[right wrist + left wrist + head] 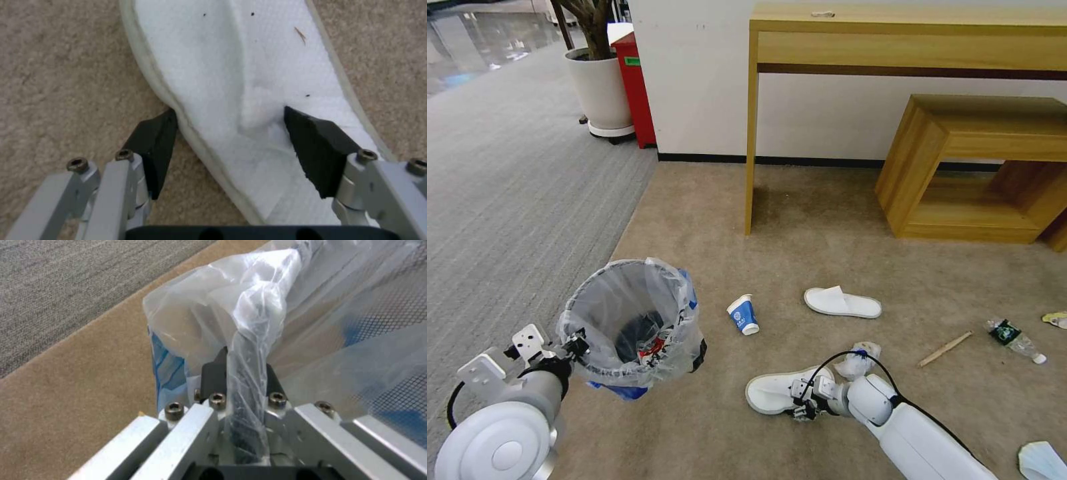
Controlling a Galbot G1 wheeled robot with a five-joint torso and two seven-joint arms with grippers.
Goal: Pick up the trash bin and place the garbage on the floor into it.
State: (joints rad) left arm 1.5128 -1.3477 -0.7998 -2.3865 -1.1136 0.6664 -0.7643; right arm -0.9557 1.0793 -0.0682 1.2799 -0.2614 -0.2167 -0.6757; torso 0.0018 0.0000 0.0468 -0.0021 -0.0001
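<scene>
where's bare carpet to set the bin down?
Free: beige carpet between bin, cup and desk leg; also under the desk. Crowded: right side, with slippers, stick, bottle and right gripper.

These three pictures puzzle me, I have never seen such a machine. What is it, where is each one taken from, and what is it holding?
It is a wheeled robot with two arms. The wide picture comes from a camera on its head; the two close ones come from cameras on its wrists.

The left gripper is shut on the rim of the trash bin, a black bin lined with a clear bag, held above the beige floor. The right gripper is down at a white slipper, jaws open on either side of it.

Also lying on the floor: another slipper, a paper cup, a wooden stick and a small bottle.
</scene>
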